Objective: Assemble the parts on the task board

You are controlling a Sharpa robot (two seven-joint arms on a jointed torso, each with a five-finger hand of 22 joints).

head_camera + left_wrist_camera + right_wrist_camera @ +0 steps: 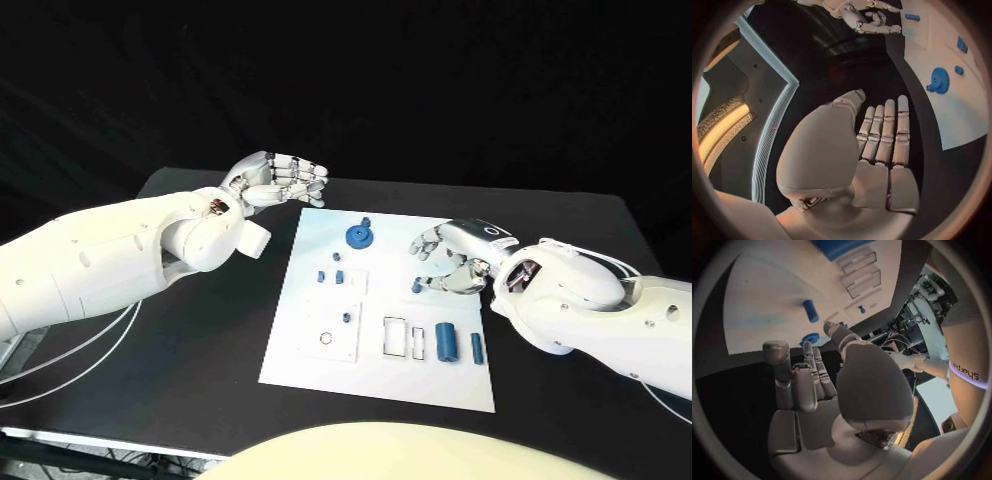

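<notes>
Looking down from the head view, we see the white task board (378, 372) lying in the middle of the black table (577, 215). Our left hand (277, 180) hovers over the table just off the board's far left corner, fingers loosely curled and apart, holding nothing; the left wrist view shows the same hand (879, 145) with its fingers straight, side by side and empty. Our right hand (453, 256) sits over the board's right edge, fingers bent downward. A small blue part (418, 287) lies right by its fingertips, but they neither touch it nor grip it. In the right wrist view the fingers (804, 385) look partly bent with nothing between them. On the board, a blue gear (359, 235) stands near the far edge, and two blue pegs (447, 341) lie side by side near the right edge, beside the rectangular slots (395, 337).
</notes>
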